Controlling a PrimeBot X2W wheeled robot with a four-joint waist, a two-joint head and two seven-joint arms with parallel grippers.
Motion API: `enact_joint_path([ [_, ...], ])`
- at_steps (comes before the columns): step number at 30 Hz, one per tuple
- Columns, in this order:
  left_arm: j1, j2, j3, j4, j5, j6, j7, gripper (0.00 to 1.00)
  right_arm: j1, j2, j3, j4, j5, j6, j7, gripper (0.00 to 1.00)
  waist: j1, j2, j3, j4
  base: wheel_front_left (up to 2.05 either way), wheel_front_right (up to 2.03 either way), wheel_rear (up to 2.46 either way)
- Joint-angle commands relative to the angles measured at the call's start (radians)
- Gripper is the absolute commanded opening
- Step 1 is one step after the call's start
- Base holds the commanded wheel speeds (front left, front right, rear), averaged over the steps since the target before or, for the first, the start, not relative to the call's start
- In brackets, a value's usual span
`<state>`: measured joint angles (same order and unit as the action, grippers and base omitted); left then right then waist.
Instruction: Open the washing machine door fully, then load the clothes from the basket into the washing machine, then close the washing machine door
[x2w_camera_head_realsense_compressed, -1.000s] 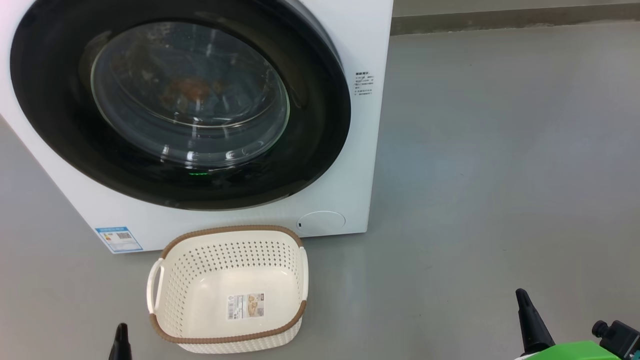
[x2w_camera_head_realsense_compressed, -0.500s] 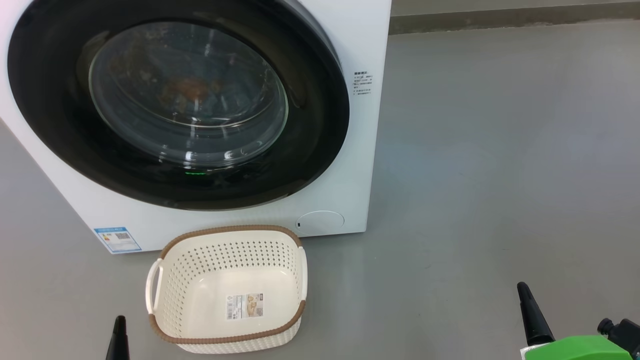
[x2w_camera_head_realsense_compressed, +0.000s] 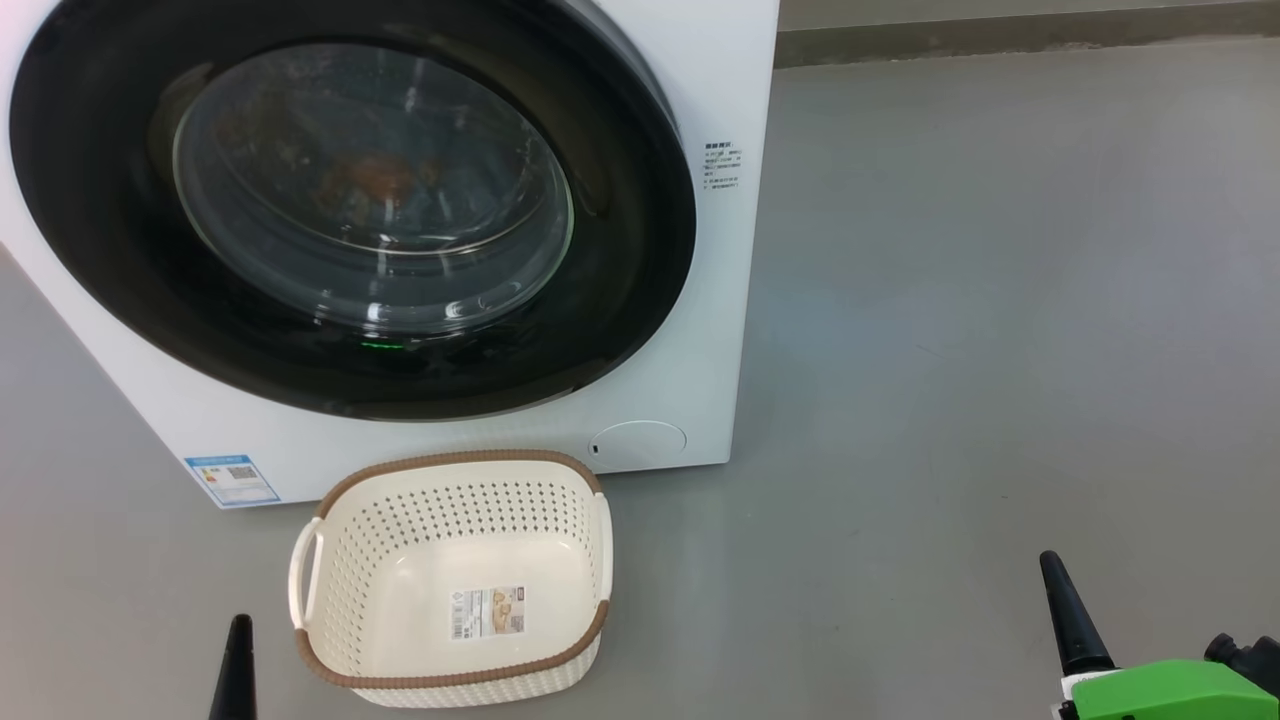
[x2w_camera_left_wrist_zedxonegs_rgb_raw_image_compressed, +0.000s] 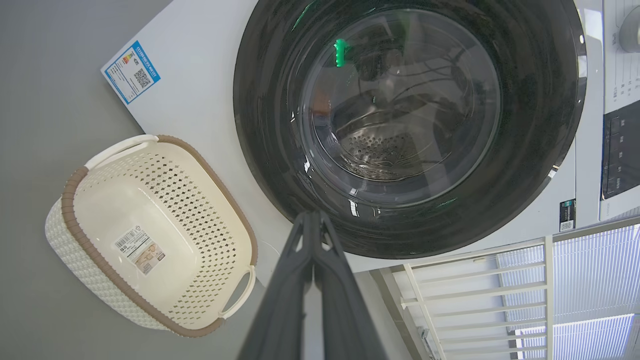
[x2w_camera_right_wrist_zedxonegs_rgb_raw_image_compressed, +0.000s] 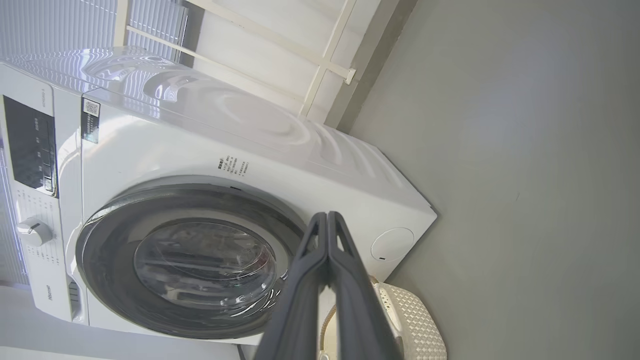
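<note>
washing machine door (x2w_camera_head_realsense_compressed: 630, 300) is seen shut behind the empty basket (x2w_camera_head_realsense_compressed: 455, 462), clothes (x2w_camera_head_realsense_compressed: 375, 180) probably glimpsed through its glass. Stiff, glossy, slippery rim; best hooked at its edge. left end effector (x2w_camera_head_realsense_compressed: 240, 628) and right end effector (x2w_camera_head_realsense_compressed: 1050, 565): pressed together, nothing held.

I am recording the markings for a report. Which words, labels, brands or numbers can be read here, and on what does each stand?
"Hisense", faint: control strip of the washing machine.
Blue label with square code on the washing machine front: too small to read.
Black print beside the washing machine door: too small.
Barcode sticker inside the basket: too small.
</note>
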<state>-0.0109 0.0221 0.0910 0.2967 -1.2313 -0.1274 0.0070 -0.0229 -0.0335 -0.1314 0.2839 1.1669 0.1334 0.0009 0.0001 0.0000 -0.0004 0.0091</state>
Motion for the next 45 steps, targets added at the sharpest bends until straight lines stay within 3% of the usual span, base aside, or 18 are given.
enact_joint_path([
  [1,-0.046,0.019,0.019,-0.028,-0.030,-0.002,0.008,0.00,-0.043,-0.012,0.018,-0.030,0.036,-0.001,0.012,0.00,-0.0001,0.0000,0.000,0.000,0.00,0.00,0.00],
  [36,-0.097,0.028,0.023,-0.052,-0.377,-0.003,0.106,0.00,-0.085,-0.017,0.018,-0.039,0.442,-0.003,0.112,0.00,-0.0001,0.0000,0.004,-0.009,0.00,0.00,0.00],
  [45,-0.097,0.028,0.023,-0.052,-0.377,-0.003,0.106,0.00,-0.085,-0.017,0.018,-0.039,0.442,-0.003,0.112,0.00,-0.0001,0.0000,0.004,-0.009,0.00,0.00,0.00],
])
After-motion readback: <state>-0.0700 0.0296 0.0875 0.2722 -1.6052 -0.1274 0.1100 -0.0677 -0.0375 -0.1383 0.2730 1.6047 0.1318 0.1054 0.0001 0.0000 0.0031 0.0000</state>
